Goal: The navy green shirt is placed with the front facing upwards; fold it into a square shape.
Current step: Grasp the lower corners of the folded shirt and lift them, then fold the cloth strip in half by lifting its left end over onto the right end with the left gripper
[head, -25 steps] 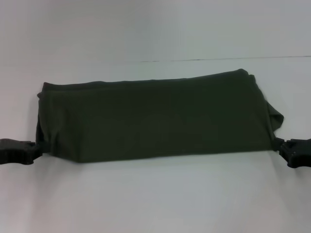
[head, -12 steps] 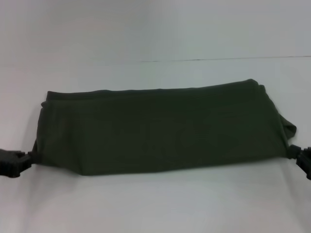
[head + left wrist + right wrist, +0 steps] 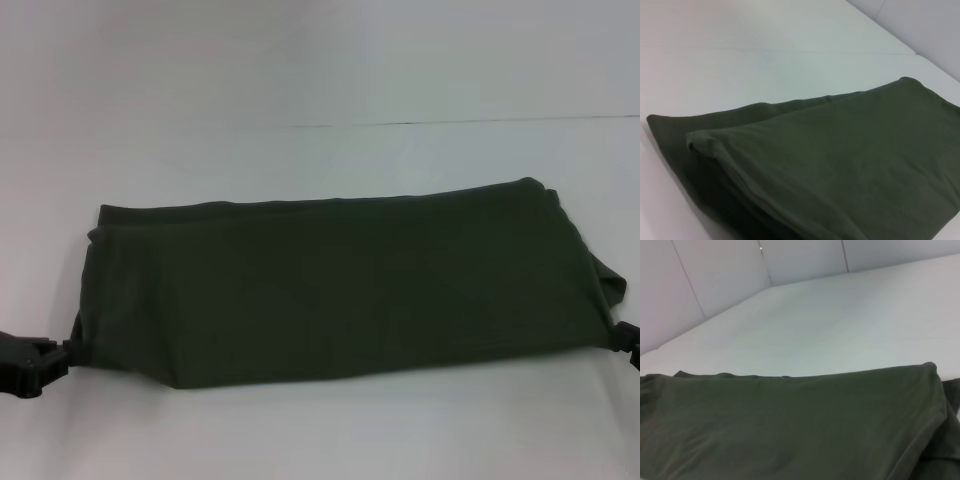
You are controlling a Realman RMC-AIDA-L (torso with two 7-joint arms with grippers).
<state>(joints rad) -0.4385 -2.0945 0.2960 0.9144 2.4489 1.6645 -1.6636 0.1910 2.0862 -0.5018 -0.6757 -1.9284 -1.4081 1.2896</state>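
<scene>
The navy green shirt lies on the white table as a long folded band running left to right, plain dark olive side up. No lettering or collar shows. My left gripper is shut on the band's near left corner. My right gripper is shut on the near right corner, at the picture's edge. A loose bit of fabric sticks out behind the right end. The left wrist view shows the shirt's layered folded edge. The right wrist view shows its smooth top.
The white table runs all around the shirt. A seam line crosses the table behind it. Pale wall panels stand beyond the table in the right wrist view.
The folded shirt has slid toward me across the table, both grippers still holding its near corners. Both grippers have moved nearer and further toward the picture's edges.
</scene>
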